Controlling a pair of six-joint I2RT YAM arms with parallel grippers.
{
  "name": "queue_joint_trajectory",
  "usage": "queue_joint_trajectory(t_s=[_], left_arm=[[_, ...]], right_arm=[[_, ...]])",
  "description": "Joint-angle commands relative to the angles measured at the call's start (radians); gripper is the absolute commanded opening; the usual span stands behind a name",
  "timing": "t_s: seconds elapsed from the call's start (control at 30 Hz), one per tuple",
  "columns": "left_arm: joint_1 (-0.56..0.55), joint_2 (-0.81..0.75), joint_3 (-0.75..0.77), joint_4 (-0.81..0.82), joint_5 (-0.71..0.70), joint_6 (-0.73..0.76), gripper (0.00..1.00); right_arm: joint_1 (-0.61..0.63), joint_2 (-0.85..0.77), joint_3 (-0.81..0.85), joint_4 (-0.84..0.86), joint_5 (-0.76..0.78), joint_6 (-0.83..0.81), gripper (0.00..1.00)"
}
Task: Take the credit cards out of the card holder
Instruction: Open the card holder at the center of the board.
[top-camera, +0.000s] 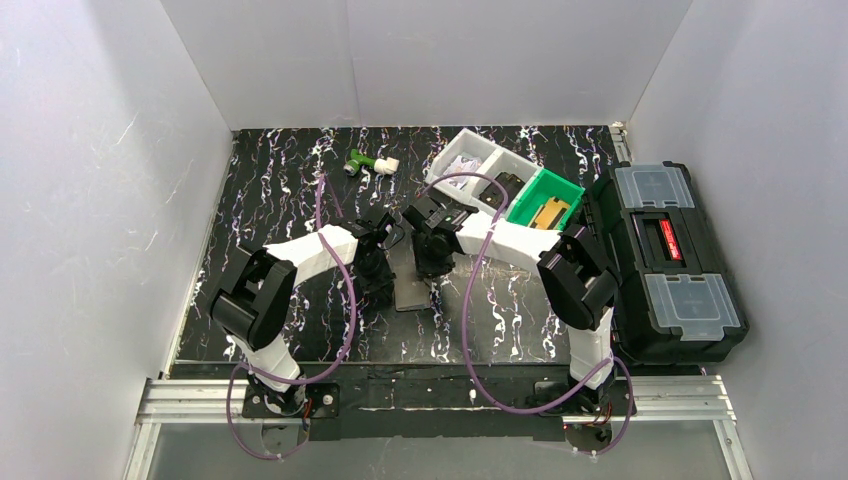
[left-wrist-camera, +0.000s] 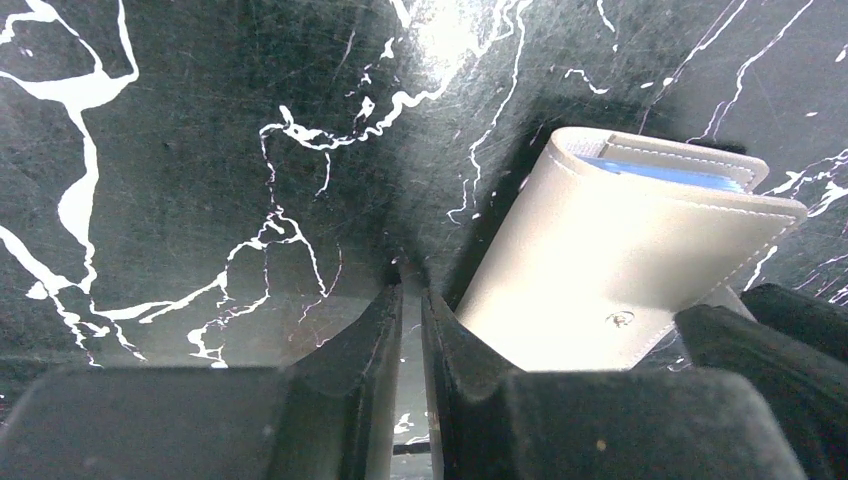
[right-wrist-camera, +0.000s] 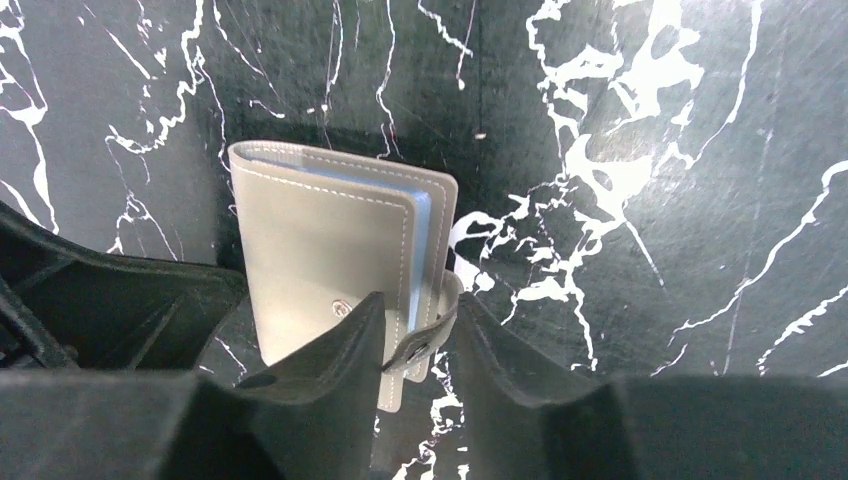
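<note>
The card holder (top-camera: 412, 293) lies folded shut on the black marbled table, grey with white stitching (right-wrist-camera: 325, 240) (left-wrist-camera: 620, 250). The light blue edges of the credit cards (left-wrist-camera: 660, 172) (right-wrist-camera: 422, 215) show between its covers. My right gripper (right-wrist-camera: 415, 320) (top-camera: 432, 270) stands over its snap end, and both fingers touch the bent closing strap (right-wrist-camera: 435, 330) between them. My left gripper (left-wrist-camera: 411, 290) (top-camera: 376, 278) is just left of the holder, low over the table. Its fingers are nearly together, with only a thin slit and nothing in it.
A white bin (top-camera: 470, 160) and a green bin (top-camera: 545, 200) sit at the back right, with a black toolbox (top-camera: 665, 260) along the right edge. A small green and white object (top-camera: 368, 163) lies at the back. White walls enclose the table.
</note>
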Motion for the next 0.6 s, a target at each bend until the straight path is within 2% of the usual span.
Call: queue_joint_trajectory(t_s=[0.0, 0.2, 0.4, 0.57], left_arm=[[0.0, -0.007, 0.018, -0.061, -0.043, 0.026, 0.12], [0.001, -0.032, 0.036, -0.085, -0.09, 0.054, 0.13], [0.005, -0.103, 0.055, -0.132, -0.134, 0.09, 0.2], [0.006, -0.207, 0.069, -0.17, -0.172, 0.135, 0.33]], right_arm=[[-0.002, 0.006, 0.044, 0.003, 0.053, -0.013, 0.36], [-0.006, -0.019, 0.043, -0.013, 0.069, -0.014, 0.02], [-0.006, -0.083, 0.042, -0.049, 0.069, -0.018, 0.01], [-0.006, -0.164, 0.052, -0.071, 0.026, -0.005, 0.01]])
